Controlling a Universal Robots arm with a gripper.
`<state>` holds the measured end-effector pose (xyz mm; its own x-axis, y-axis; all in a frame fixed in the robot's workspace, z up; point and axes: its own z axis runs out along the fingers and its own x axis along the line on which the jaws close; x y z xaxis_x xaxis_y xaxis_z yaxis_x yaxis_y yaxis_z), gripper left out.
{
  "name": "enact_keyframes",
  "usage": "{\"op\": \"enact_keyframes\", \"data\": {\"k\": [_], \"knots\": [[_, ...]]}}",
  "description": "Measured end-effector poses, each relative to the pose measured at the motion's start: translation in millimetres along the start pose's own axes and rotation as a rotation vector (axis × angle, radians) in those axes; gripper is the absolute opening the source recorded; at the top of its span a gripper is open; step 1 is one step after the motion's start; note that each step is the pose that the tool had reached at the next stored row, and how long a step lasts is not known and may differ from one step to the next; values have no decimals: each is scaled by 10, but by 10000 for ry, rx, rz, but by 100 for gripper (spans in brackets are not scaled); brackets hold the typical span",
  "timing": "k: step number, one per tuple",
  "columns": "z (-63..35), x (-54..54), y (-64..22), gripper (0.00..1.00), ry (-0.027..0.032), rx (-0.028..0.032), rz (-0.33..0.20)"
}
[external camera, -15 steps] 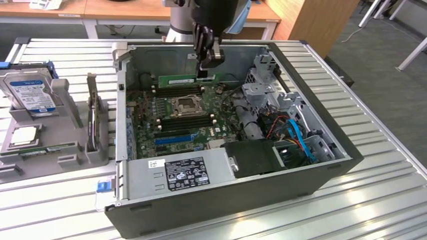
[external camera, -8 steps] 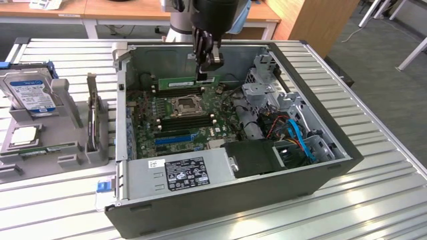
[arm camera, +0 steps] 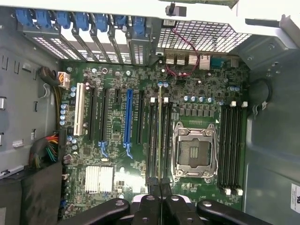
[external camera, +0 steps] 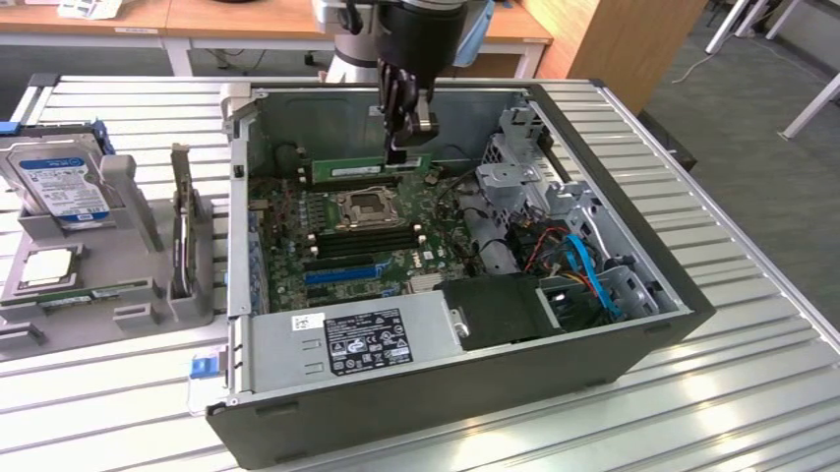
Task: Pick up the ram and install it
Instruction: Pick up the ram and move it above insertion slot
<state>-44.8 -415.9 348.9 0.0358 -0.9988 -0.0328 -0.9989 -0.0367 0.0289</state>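
- The jaws of the gripper (external camera: 401,147) are clamped on the ram (external camera: 361,170), a thin green stick held edge-down inside the open case (external camera: 393,413) on the worktop (external camera: 735,393).
- In the exterior view the ram is at 12 o'clock of the CPU socket (external camera: 364,206). It runs from 9 to 3 o'clock, low over the board. I cannot tell whether its lower edge touches a slot.
- The wrist view looks along the ram (arm camera: 161,136) edge-on. It runs parallel to the memory slots (arm camera: 151,140) just beside the CPU socket (arm camera: 194,150), and the gripper (arm camera: 161,199) appears to hold it toward one end.
- To seat it well, I judge the stick should sit level and square over a single slot, with its ends between the white end latches (arm camera: 152,100). It should then be pressed straight down, since a tilt would likely bind one end.
- Edges: the case's far wall stands near at 12 o'clock of the ram. The metal drive cage (external camera: 518,182) is at 3 o'clock, the cables (external camera: 584,265) at 4 o'clock, and the power supply (external camera: 354,339) well apart at 6 o'clock.
- The open room is straight up through the case's open side. Sideways slack along the slot line looks small.
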Motion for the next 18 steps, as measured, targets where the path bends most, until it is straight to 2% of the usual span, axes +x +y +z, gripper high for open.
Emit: {"op": "enact_keyframes", "data": {"k": [11, 18], "knots": [[83, 2, -3, 11, -1, 0, -1], [87, 3, -3, 11, -5, 0, 0]]}}
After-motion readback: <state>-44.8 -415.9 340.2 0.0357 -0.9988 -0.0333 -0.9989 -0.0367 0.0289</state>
